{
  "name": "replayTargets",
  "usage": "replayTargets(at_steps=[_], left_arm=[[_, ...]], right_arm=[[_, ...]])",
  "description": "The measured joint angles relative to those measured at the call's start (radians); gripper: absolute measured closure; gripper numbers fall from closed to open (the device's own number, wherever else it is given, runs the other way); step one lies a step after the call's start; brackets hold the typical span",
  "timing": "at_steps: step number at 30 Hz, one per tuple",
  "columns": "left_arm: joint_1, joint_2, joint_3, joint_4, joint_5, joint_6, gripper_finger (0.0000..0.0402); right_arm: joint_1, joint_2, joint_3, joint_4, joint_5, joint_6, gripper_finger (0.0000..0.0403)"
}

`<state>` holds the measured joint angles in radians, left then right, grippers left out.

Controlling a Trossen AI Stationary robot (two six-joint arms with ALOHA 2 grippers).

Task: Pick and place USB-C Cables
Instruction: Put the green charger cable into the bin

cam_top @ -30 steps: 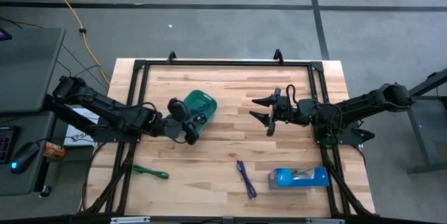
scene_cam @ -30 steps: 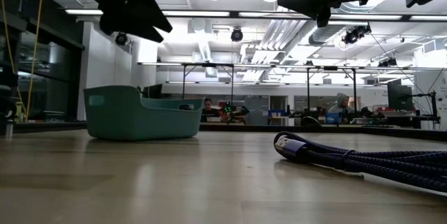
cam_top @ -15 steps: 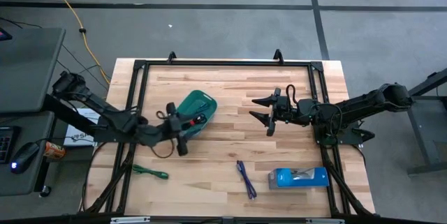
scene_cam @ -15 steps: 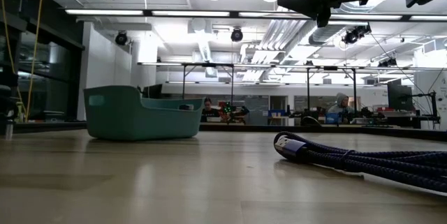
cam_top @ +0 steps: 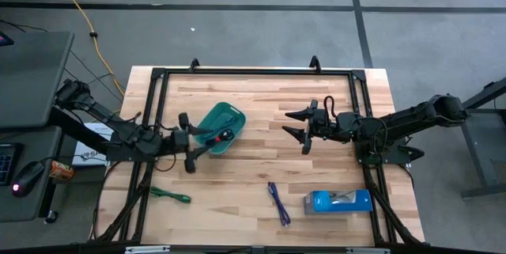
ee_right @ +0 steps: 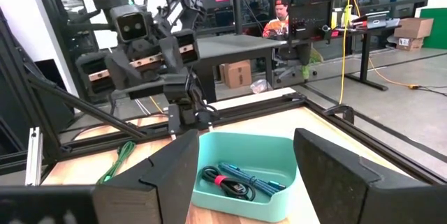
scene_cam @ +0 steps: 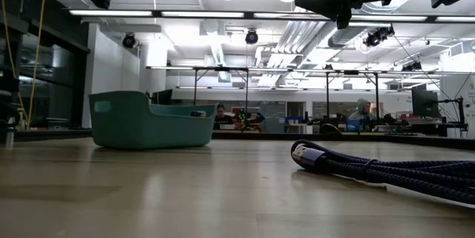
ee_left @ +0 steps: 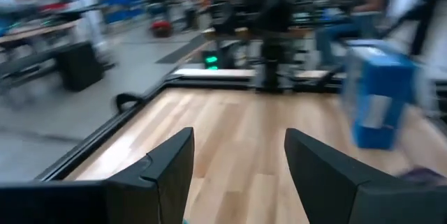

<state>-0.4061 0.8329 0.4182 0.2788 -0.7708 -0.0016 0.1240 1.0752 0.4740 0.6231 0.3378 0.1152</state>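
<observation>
1. Arms first: the left gripper (cam_top: pixel 188 141) hangs above the table just beside the teal tray (cam_top: pixel 207 121), on its left side, fingers (ee_left: pixel 167 165) spread with nothing between them.
2. Right gripper (cam_top: pixel 299 126) is poised mid-table, pointing toward the tray, likewise open and empty.
3. Light blue cable (ee_right: pixel 248 177) lies inside the tray.
4. Green cable (cam_top: pixel 170 195) rests near the table's front-left edge.
5. Dark blue-purple cable (cam_top: pixel 277 202) lies front-centre, near the blue box (cam_top: pixel 338 201).
6. The teal tray lies between the two grippers.

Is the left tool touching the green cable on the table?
Apart. The high view shows the left tool open beside the teal tray, with bare wood between it and the green cable.
</observation>
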Motion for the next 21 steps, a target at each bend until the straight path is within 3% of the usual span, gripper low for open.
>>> replayTargets(at_steps=[5, 7, 21], left_arm=[[0.0, -0.02, -0.043, 0.018, 0.277, 0.062, 0.0199], [0.0, -0.021, -0.044, 0.018, 0.337, 0.061, 0.0199], [0.0, -0.021, -0.044, 0.019, 0.344, 0.022, 0.0199]], right_arm=[[0.0, 0.0, 0.0, 0.0, 0.0, 0.0, 0.0176], [0.0, 0.0, 0.0, 0.001, 0.0, 0.0, 0.0176], [0.0, 0.0, 0.0, 0.001, 0.0, 0.0, 0.0176]])
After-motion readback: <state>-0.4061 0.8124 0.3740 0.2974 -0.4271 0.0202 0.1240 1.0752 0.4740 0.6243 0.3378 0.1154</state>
